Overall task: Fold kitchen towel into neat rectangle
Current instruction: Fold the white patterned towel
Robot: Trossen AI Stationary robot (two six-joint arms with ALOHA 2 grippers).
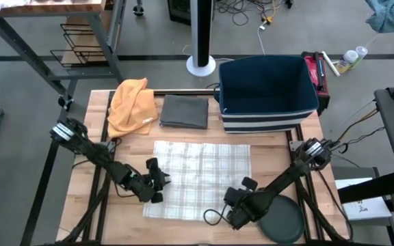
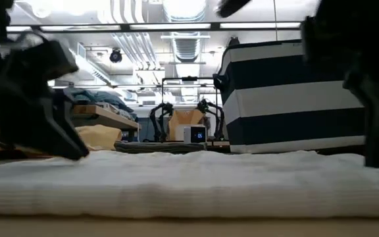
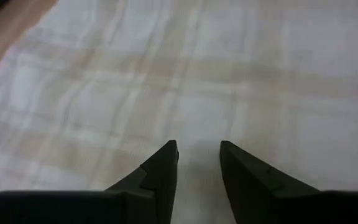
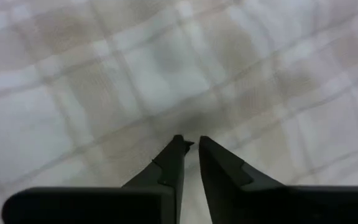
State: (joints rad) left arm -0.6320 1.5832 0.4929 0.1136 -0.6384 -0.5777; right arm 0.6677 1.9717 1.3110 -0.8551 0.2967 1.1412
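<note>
Grippers both down on the plaid kitchen towel near the table's front edge: my left gripper jaws part-spread, my right gripper nearly pinched shut on cloth. Towel lies flat, unfolded; every fold remains to be made.

Grey floor surrounds the wooden table; a white pedestal base stands beyond its far edge. Overhead, ceiling light strips and exposed ducts.
</note>
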